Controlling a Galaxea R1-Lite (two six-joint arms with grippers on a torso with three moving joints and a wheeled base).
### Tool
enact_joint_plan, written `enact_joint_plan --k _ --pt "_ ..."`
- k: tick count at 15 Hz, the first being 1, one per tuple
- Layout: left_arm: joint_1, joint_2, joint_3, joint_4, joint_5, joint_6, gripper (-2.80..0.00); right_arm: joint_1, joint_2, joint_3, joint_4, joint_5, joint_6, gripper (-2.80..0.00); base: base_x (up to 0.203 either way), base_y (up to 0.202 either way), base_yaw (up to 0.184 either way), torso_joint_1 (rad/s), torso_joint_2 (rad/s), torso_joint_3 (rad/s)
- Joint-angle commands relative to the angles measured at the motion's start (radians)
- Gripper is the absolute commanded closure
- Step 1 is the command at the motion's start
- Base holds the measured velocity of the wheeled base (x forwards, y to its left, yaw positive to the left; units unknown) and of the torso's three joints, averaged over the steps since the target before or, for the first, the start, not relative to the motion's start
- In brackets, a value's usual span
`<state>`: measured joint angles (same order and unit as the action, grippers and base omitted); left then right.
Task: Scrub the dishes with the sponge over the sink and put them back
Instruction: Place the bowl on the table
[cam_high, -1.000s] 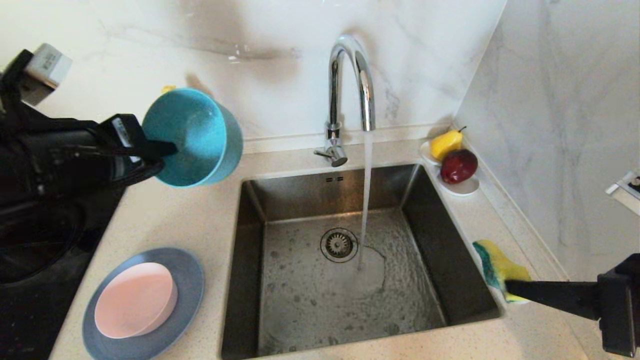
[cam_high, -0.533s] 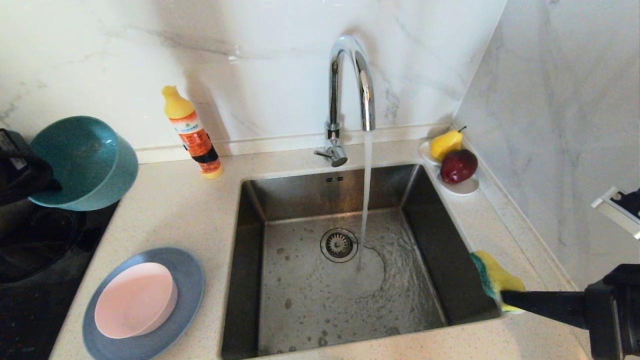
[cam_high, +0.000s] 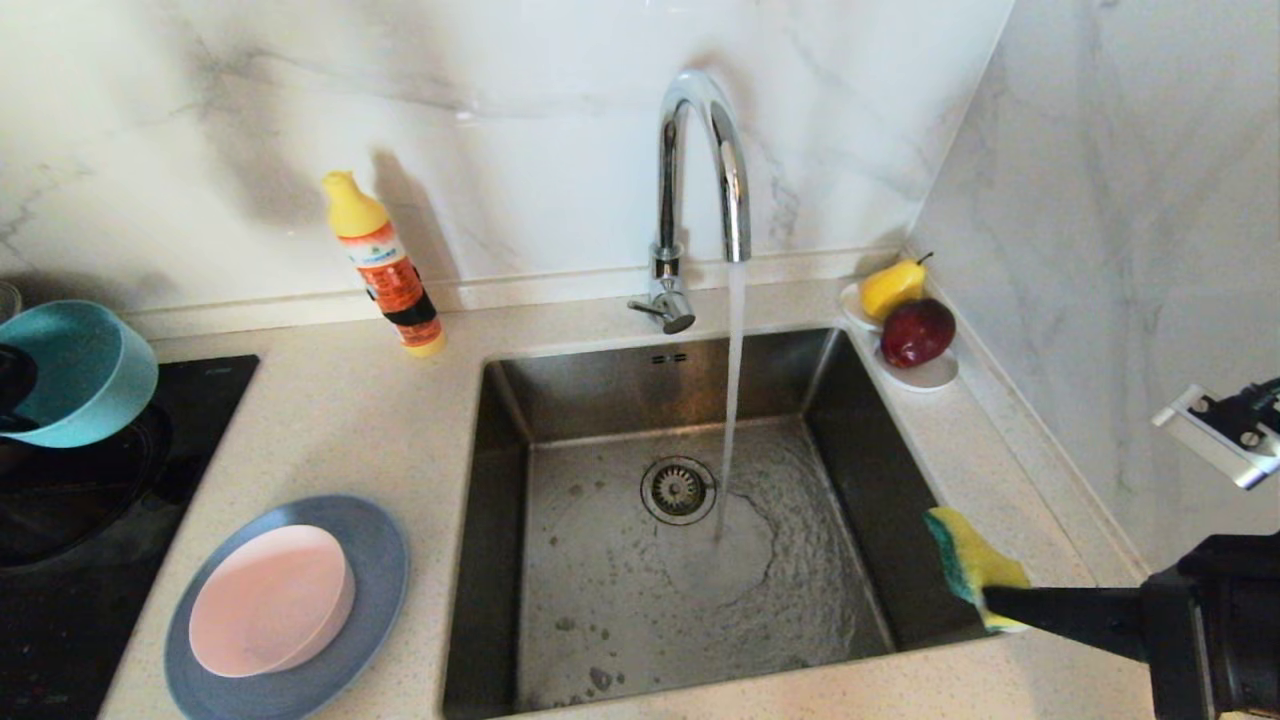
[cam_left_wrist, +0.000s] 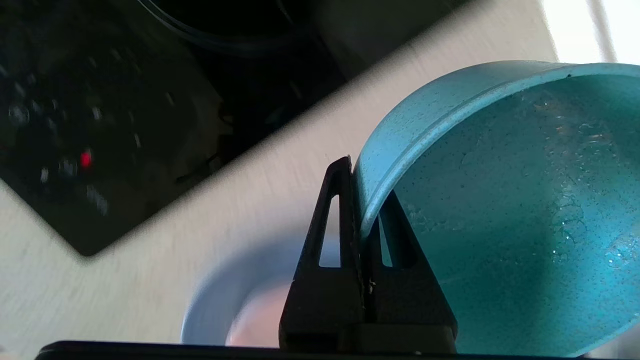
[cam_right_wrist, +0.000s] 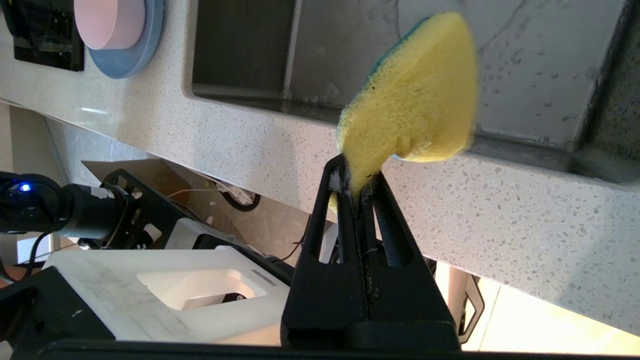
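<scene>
The sink (cam_high: 690, 520) is a square basin of brushed steel with a round metal strainer (cam_high: 678, 490) and two small slots in its far wall; a thin stream from the curved chrome tap (cam_high: 700, 190) spreads a rippled sheet over its wet floor. The speckled pale stone table (cam_high: 380, 420) carries, on its near left, a wide, shallow grey-blue plate (cam_high: 375, 560) with a smooth pale pink bowl (cam_high: 270, 598) lying in it. At the far left edge, above the glossy black hob (cam_high: 90, 520), the left pincer (cam_left_wrist: 361, 220) is clamped on the rim of the teal bowl (cam_high: 85, 370), one finger inside and one outside; the bowl's matte, finely speckled inside glistens with droplets. At the near right, the right pincer (cam_right_wrist: 357, 182) is squeezed tight on one end of the porous yellow sponge (cam_high: 972, 565), whose green scouring side faces the basin as it hangs over the sink's near right corner. A yellow-capped orange bottle (cam_high: 385, 265) stands by the marble wall, its label too small to read. A pear (cam_high: 892, 286) and a red apple (cam_high: 916, 331) sit on a white dish (cam_high: 930, 372) at the far right.
</scene>
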<state>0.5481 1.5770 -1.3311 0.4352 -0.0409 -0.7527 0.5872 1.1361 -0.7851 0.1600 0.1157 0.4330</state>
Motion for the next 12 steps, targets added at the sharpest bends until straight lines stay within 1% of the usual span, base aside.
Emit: enact_joint_plan --k 1,3,6,12 --pt "0.054 0.160 -0.008 -0.039 -0.002 -0.025 0.00 0.000 0.007 0.004 0.001 0.002 0.003 0.00 0.000 0.000 0.000 0.000 0.00 0.000" --pt "0.090 0.234 -0.031 -0.065 -0.001 -0.034 0.00 0.000 0.005 0.016 -0.009 0.010 0.003 0.00 0.000 0.000 0.000 0.000 0.00 0.000" --pt "0.137 0.327 -0.102 -0.072 -0.001 -0.036 0.00 0.009 0.004 0.024 -0.028 0.016 0.003 0.00 0.000 0.000 0.000 0.000 0.00 0.000" --pt "0.153 0.444 -0.181 -0.067 0.001 -0.054 0.00 0.013 -0.007 0.043 -0.028 0.022 0.003 0.00 0.000 0.000 0.000 0.000 0.00 0.000"
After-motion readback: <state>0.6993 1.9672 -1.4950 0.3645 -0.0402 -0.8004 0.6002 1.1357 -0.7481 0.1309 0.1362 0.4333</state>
